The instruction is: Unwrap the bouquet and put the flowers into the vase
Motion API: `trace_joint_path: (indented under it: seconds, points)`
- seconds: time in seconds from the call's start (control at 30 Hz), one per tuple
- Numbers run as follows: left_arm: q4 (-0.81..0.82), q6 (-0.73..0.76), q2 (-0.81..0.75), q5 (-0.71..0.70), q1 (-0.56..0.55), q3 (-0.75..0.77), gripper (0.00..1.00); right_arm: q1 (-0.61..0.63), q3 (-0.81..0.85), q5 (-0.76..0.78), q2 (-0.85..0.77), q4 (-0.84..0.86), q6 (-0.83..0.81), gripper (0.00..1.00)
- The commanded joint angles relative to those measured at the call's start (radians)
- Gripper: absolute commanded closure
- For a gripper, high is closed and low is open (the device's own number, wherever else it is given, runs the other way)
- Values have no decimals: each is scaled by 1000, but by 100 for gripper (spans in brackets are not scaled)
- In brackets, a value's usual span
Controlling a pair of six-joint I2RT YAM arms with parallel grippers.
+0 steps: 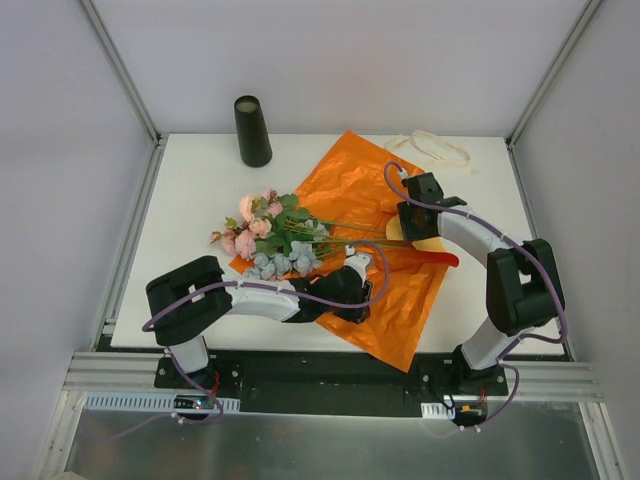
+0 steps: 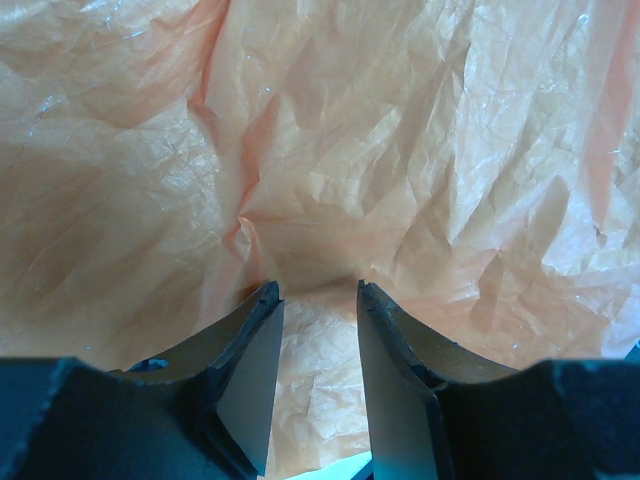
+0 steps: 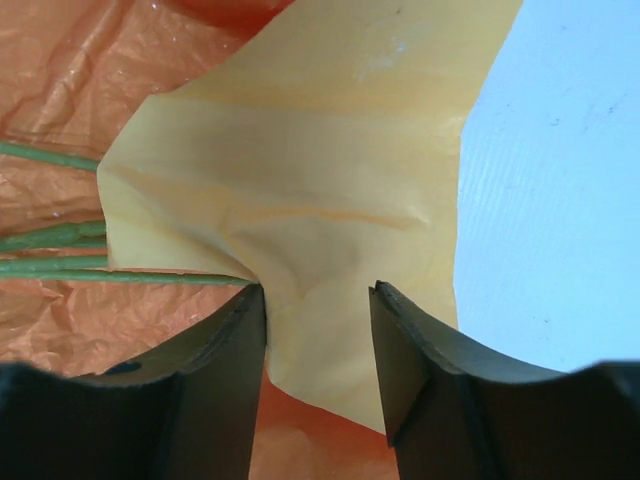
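This is a robotics lab test cell. A white table (image 1: 200, 200) sits boxed in by plain white panels (image 1: 330, 60), held in aluminium posts (image 1: 120, 70) that run to the upper corners of the frame. Along the bottom edge, two robot arms (image 1: 250, 295) are bolted to a black base plate (image 1: 330, 375) on an aluminium rail (image 1: 110, 372). Purple cables (image 1: 385, 270) loop along the arms, and small circuit boards (image 1: 195, 404) sit by their bases. Bare sheet metal (image 1: 320, 450) fills the bottom strip.
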Motion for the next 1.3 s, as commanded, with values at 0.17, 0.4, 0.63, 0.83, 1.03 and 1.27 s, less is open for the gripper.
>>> trace_joint_path:
  seconds: [0.17, 0.4, 0.63, 0.83, 1.03, 1.27]
  points:
    - [-40, -48, -29, -55, -13, -44, 61, -11, -9, 197, -28, 61, -37, 85]
    - [-40, -51, -36, -52, -15, -45, 61, -43, 9, 220, -43, 50, -8, 100]
    - [-40, -75, -16, -56, -29, -59, 60, -198, 94, 366, -7, 85, 61, 100]
    - [-71, -101, -13, -79, -30, -61, 60, -296, 124, 452, 121, 97, 155, 100]
    - [-100, -143, -8, -96, -32, -68, 55, -376, 128, 474, 190, 39, 264, 100]
    - [-129, -126, -29, -76, -41, -32, 51, -393, 137, 417, 201, 12, 336, 60]
